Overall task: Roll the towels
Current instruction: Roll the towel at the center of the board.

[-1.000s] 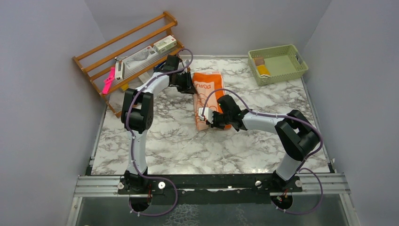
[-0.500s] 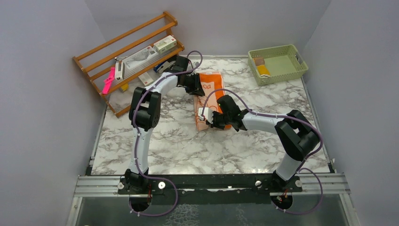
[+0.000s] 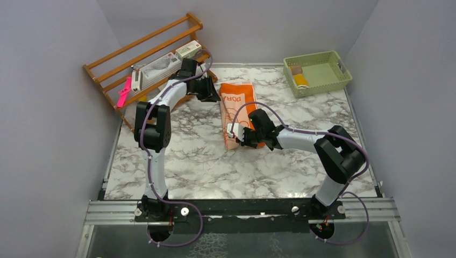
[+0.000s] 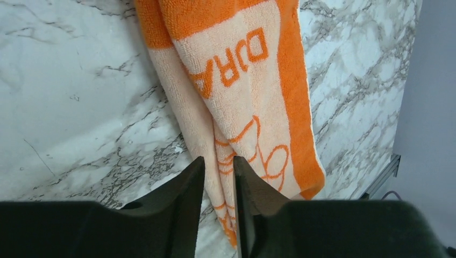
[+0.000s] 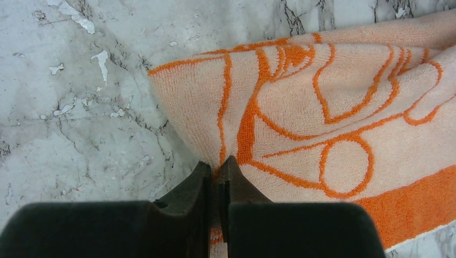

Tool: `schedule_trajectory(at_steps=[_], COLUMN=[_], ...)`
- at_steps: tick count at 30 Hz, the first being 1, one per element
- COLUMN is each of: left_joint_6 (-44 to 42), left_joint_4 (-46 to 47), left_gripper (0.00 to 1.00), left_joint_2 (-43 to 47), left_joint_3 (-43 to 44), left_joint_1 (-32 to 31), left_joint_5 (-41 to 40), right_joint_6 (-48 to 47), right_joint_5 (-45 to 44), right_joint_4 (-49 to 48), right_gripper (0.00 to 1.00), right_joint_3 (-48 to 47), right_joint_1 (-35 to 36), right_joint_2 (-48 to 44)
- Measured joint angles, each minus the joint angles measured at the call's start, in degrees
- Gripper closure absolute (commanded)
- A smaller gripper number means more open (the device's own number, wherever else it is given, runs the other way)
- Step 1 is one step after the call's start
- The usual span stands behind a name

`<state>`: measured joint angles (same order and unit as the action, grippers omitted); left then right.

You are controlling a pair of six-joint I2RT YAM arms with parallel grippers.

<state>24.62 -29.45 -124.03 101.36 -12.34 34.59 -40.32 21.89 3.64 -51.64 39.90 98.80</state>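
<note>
My right gripper (image 5: 218, 164) is closed tight on a pucker of the orange towel (image 5: 322, 123), at the outline-printed end, and the rest of the cloth spreads away from its tips across the desk (image 5: 80, 107). My left gripper (image 4: 219, 163) has its jaws a little apart, with the towel's peach edge showing through the gap and the lettered end ahead.

Marble table (image 3: 204, 161) — grey walls (image 3: 54, 107), wooden rack (image 3: 194, 22).

arms (image 3: 154, 172): white, black joints | cables (image 3: 253, 102): purple | left claw (image 4: 218, 164), right claw (image 5: 218, 164): black
</note>
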Motion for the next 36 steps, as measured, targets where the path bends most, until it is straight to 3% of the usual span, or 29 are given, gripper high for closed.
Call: schedule_trajectory(at_steps=[6,18,22,30,36], left_joint_6=[1.4,2.29,2.4,1.09,-0.24], left_joint_4=[3.43,4.42,4.02,2.03,-0.33], left_gripper=[0.97,0.97,0.94,0.72,0.62], left_joint_2=[2.05,-0.46,-1.81,-1.86,-5.22], left_joint_3=[-5.55,-5.84,-5.35,-4.15,7.91], left_joint_1=[-1.51,-4.85,-4.94,-3.69,-1.4], left_joint_5=[0.98,1.55,1.42,0.24,-0.2], right_joint_6=[0.0,0.0,0.0,0.0,0.0], right_joint_5=[0.0,-0.22,-0.42,-0.59,-0.59], right_joint_4=[0.0,0.0,0.0,0.0,0.0], right_gripper=[0.99,0.99,0.99,0.99,0.99], right_joint_3=[0.0,0.0,0.0,0.07,0.07], right_joint_1=[0.0,0.0,0.0,0.0,0.0], right_joint_2=[0.0,0.0,0.0,-0.02,-0.02])
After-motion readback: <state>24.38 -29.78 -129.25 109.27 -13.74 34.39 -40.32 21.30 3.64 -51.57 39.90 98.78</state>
